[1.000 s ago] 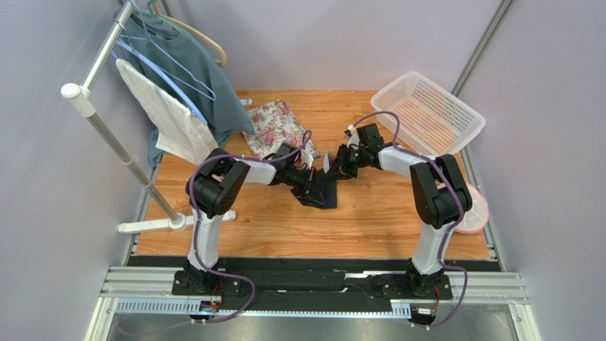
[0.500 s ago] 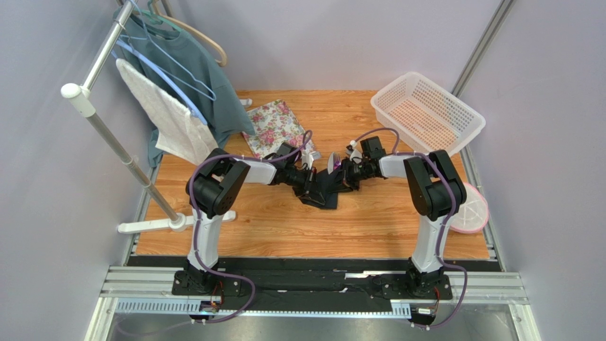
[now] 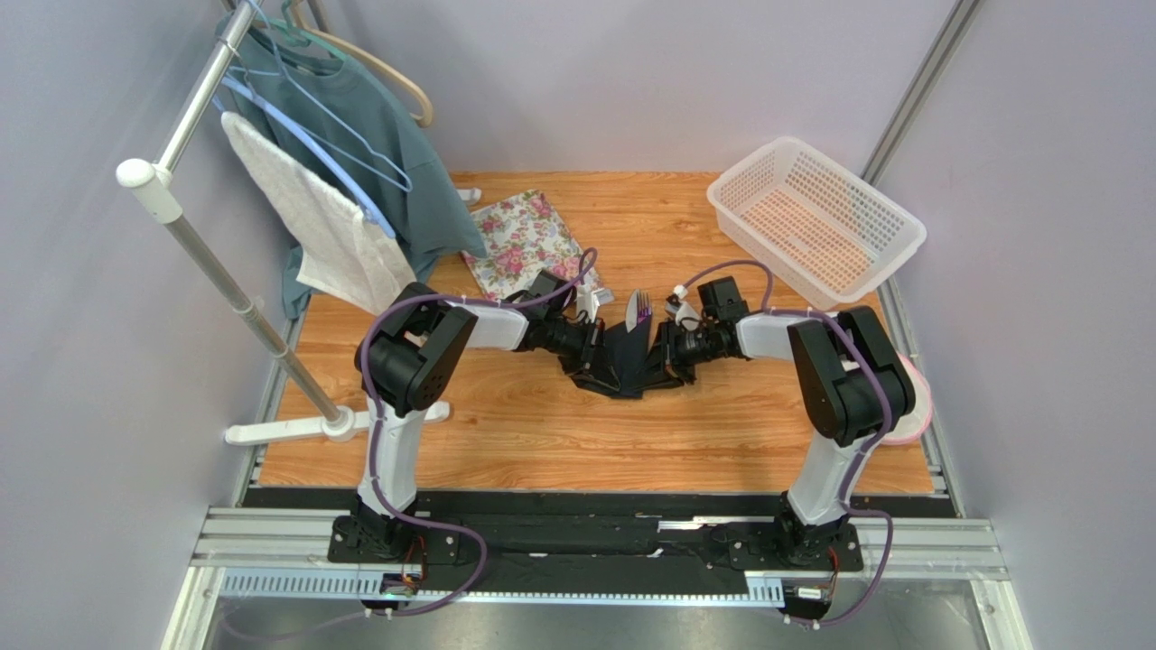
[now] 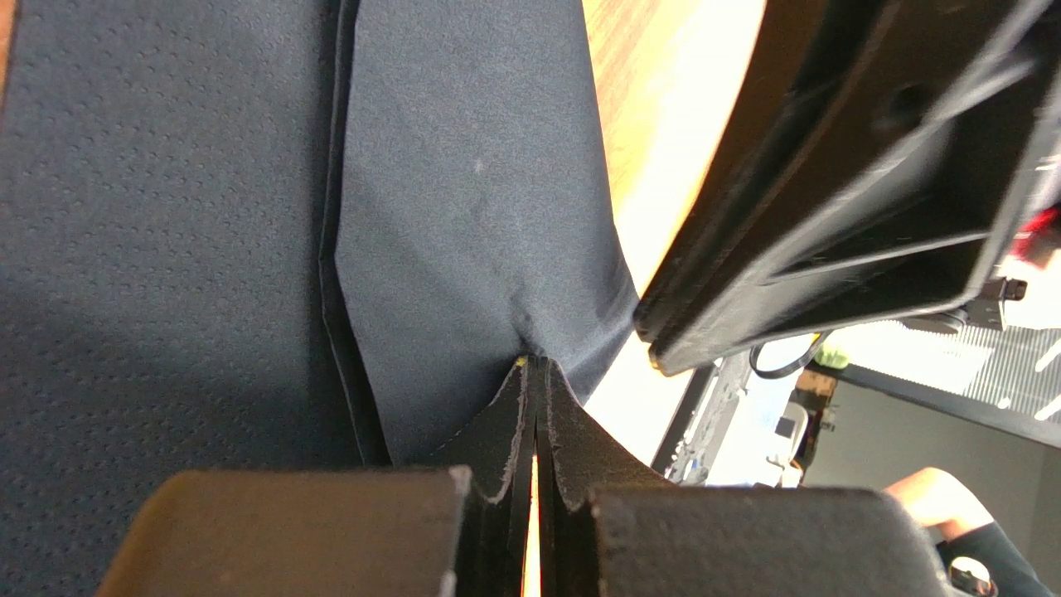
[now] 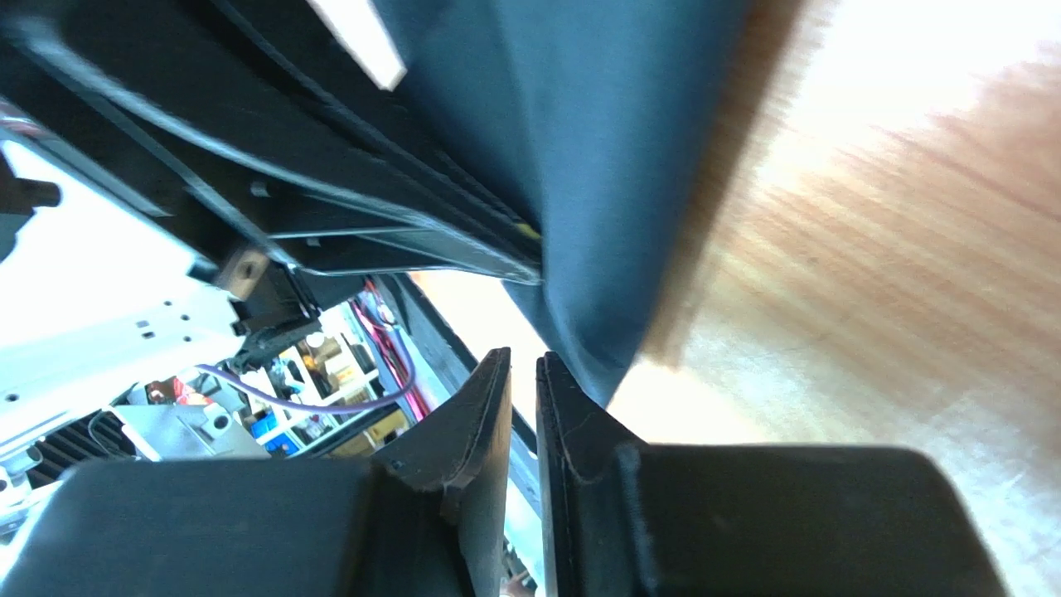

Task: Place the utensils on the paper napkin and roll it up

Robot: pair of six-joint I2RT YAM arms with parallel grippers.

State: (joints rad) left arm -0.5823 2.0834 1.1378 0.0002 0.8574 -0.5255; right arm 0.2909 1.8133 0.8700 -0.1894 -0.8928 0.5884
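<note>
the napkin [image 3: 627, 363] lies crumpled in the middle of the table [image 3: 543, 434], folded up into a ridge between the two arms. the left gripper [image 4: 537, 371] is closed on it: the fingertips meet and a fold of the black paper is pinched between them. the right gripper [image 5: 523, 363] sits at the napkin's right edge. its fingers stand a narrow slit apart with nothing seen in the slit, and the paper's hanging corner is just off one tip. a pale, purple-tinged end of the utensils [image 3: 635, 314] sticks out at the napkin's far edge; a fork's tines show there.

the basket [image 3: 748, 171] stands at the far right corner, and the table's wood shows through its mesh floor. the tray [image 3: 523, 241] lies flat at far left of centre, near the napkin but apart from it, showing only its flower print. a pink-rimmed disc [image 3: 912, 404] is half hidden behind the right arm. on the rack [image 3: 224, 278] hang a teal shirt [image 3: 394, 149] and a towel [image 3: 319, 224].
</note>
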